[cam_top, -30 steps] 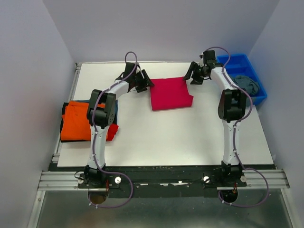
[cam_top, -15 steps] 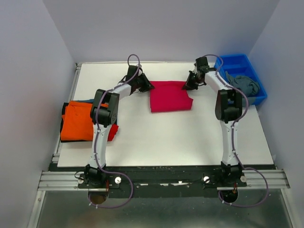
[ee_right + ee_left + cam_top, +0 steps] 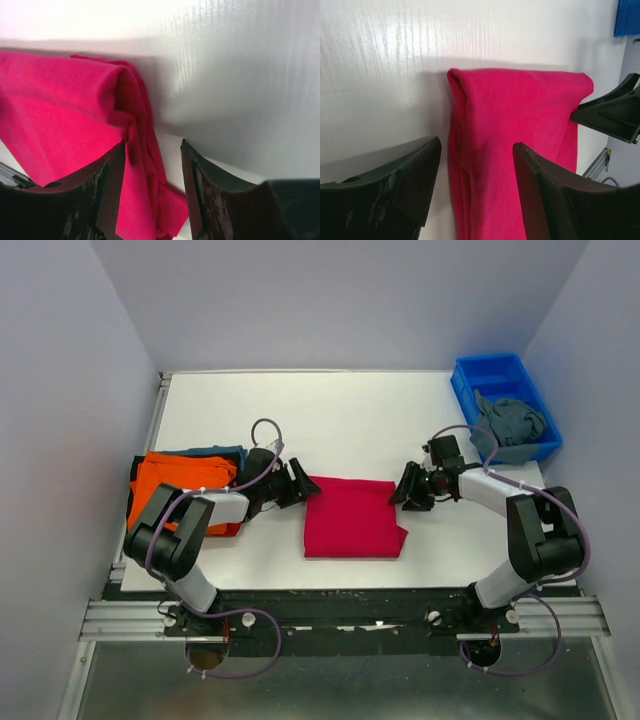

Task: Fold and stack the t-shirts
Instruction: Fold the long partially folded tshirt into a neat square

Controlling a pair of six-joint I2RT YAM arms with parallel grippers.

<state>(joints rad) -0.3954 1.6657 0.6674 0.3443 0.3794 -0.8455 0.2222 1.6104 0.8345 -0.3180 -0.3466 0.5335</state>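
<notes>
Looks partway done: on the table (image 3: 330, 420), crimson-pink t-shirt (image 3: 352, 518) folded near the front edge, apart from the orange-topped stack (image 3: 175, 480) at left; grey-blue t-shirt (image 3: 510, 425) crumpled in the blue bin (image 3: 500, 370). At the pink one's far corners, left gripper (image 3: 300, 483) and right gripper (image 3: 405, 488), jaws apart.

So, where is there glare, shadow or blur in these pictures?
Left wrist view: strong glare on the white table, tool fingers dark. Right wrist view: table washed out at top, grey shadow beside the pink t-shirt. Top external view: even light, sharp.
</notes>
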